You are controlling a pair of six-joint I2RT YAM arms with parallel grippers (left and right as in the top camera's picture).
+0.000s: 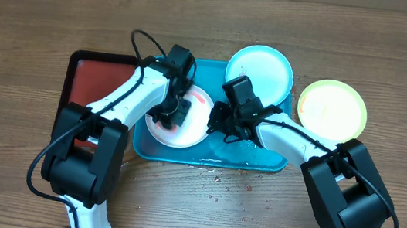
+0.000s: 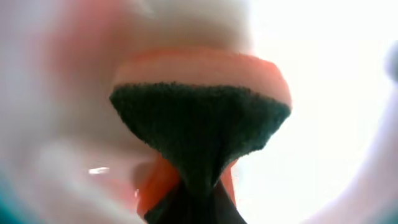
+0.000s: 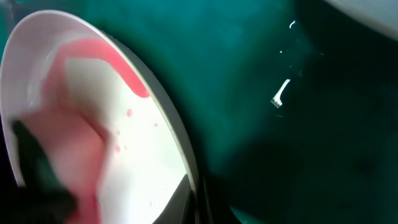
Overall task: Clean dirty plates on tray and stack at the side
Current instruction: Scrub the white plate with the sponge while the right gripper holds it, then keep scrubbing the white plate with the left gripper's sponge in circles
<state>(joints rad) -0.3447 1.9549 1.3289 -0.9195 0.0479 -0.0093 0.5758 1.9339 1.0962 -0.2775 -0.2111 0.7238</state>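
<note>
The white plate (image 1: pixel 190 133) with red smears lies in the left part of the turquoise tray (image 1: pixel 256 156). My left gripper (image 1: pixel 171 112) is shut on an orange sponge with a dark green scouring side (image 2: pixel 199 118) and presses it on the white plate. My right gripper (image 1: pixel 216 121) is shut on the white plate's right rim; in the right wrist view the rim (image 3: pixel 180 143) runs between the fingers (image 3: pixel 198 193). The pale blue plate (image 1: pixel 261 69) rests on the tray's back right corner. The yellow-green plate (image 1: pixel 332 110) lies on the table right of the tray.
A smaller red, black-rimmed tray (image 1: pixel 95 77) sits just left of the turquoise tray. Drops and red specks (image 1: pixel 226 183) dot the wooden table in front of the tray. The wet tray floor (image 3: pixel 280 99) fills the right part of the right wrist view.
</note>
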